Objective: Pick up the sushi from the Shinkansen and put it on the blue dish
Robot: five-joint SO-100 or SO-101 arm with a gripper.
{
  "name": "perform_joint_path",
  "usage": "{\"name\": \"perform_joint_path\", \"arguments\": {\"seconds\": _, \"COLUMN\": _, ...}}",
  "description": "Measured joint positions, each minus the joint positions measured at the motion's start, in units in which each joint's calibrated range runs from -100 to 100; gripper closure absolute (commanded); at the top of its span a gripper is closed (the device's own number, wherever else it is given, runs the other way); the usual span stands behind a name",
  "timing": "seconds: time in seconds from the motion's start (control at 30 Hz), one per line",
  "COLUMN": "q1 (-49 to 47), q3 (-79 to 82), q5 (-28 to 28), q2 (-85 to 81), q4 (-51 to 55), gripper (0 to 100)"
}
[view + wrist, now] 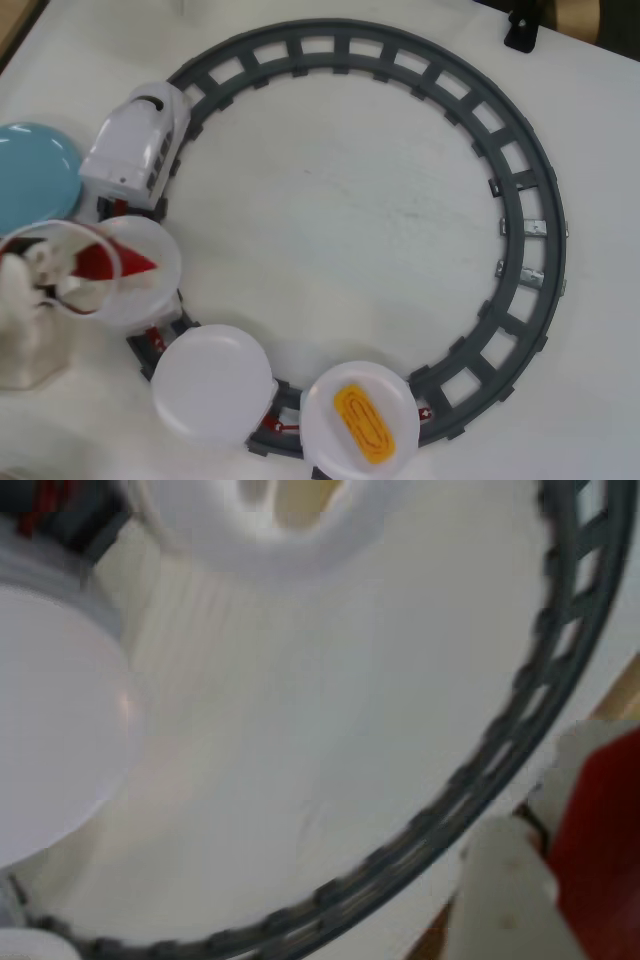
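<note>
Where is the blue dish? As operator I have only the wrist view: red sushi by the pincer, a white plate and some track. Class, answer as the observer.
Observer: In the overhead view the blue dish lies at the left edge, beside the Shinkansen.
Operator: Which plate is the sushi over?
Observer: The sushi, gripped by the pincer, is over the first white plate behind the train.
Operator: Any other food aboard?
Observer: An orange ridged piece lies on the third plate; the middle plate is bare.

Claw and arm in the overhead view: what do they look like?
The claw is white, glossy moulded plastic with blocky, rounded parts. The arm behind it is the same off-white, chunky and bulky. No cables, markings or labels are visible. The wrist view shows only a blurred white edge.
</note>
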Motion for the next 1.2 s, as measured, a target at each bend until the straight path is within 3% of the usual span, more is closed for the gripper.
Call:
{"name": "perform_joint_path", "arguments": {"seconds": 0.17, "q1": -10.63, "q3": 11.99, "q5": -2.28, "q2": -13.92, "q4": -5.04, "gripper": 97}}
{"name": "perform_joint_path", "arguments": {"seconds": 0.47, "q1": -24.52, "q3": 37.60, "q5": -6.26, "q2": -24.04, "q4": -29.50, "gripper": 97}}
{"name": "perform_joint_path", "arguments": {"seconds": 0.73, "q1": -28.20, "q3": 36.05, "q5": -6.47, "q2": -4.05, "q4": -39.50, "gripper": 97}}
{"name": "perform_joint_path", "arguments": {"seconds": 1.2, "q1": -31.71, "q3": 6.86, "q5": -6.47, "q2": 36.61, "q4": -40.42, "gripper": 97}}
